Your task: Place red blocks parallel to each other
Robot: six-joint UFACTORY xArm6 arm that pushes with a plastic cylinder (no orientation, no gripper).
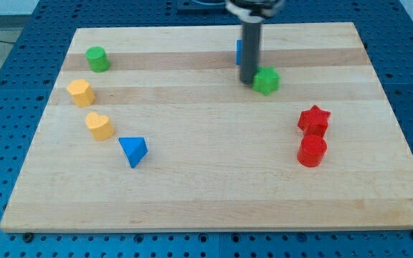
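1. Wooden counter point(214, 193) sits on a blue perforated base point(6, 107).
2. Rod comes down from the far edge, centre-right. My tip point(248, 81) is on the counter, touching or just beside the left side of the green star block point(267, 80).
3. End effector: plain rod, no jaws, so open/closed doesn't apply; it grips nothing.
4. Blue block point(239, 51) sits behind the rod, mostly hidden; shape can't tell.
5. Red star block point(314, 119) is on the right side, mid-depth. Red cylinder point(312, 151) sits just nearer than it, touching or almost touching. They stack in a near-far line, well apart from the tip.
6. Green cylinder point(97, 59) is far left.
7. Yellow block point(81, 92) is left, nearer than the green cylinder; looks faceted, exact shape unclear.
8. Yellow heart block point(100, 125) is nearer again, slightly right of it.
9. Blue triangular block point(133, 150) is just right of and nearer than the yellow heart.
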